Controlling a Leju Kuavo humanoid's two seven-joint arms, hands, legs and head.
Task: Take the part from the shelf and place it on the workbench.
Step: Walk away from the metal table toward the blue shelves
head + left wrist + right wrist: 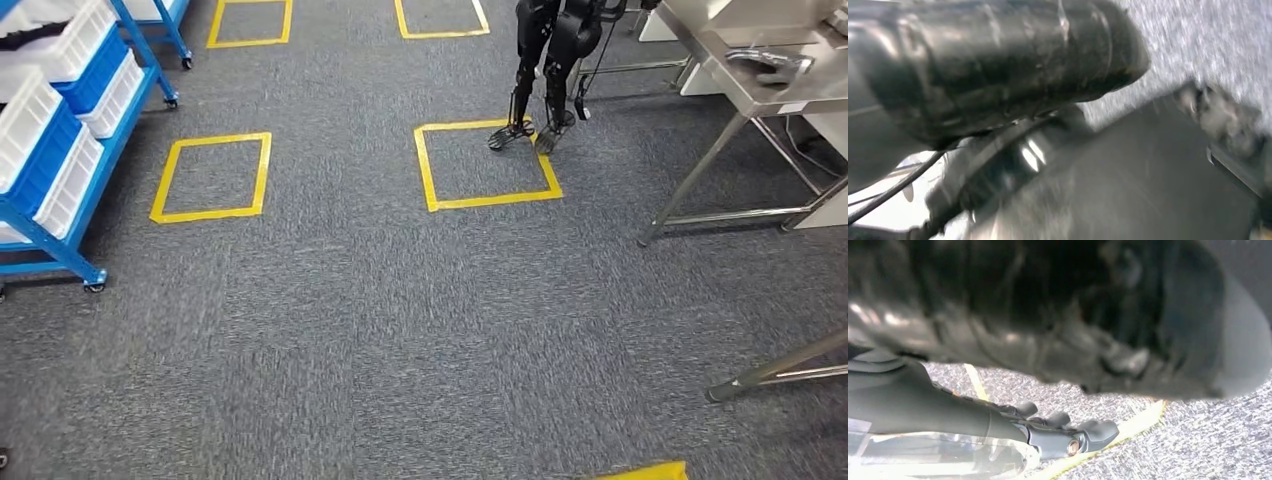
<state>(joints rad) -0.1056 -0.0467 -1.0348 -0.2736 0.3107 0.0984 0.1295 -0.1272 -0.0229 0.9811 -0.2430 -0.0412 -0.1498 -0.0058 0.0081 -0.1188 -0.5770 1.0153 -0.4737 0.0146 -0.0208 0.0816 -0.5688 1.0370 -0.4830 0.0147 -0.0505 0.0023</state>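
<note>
As both wrist views are smeared, hands: left hand [998,65] and right hand [1073,315] are dark blurs; the right is open; left spread or closed, cannot tell.
Part: grey metal piece [770,62] lies on the workbench [740,92], far right.
Shelf: blue shelf [48,243], white bins [60,50], far left.
Floor: carpet [350,330], yellow tape squares [165,180].

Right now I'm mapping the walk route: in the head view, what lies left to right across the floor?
Blue shelf rack with white bins → left yellow tape square → middle yellow tape square, another robot's dark legs standing at its far edge → steel workbench.
</note>
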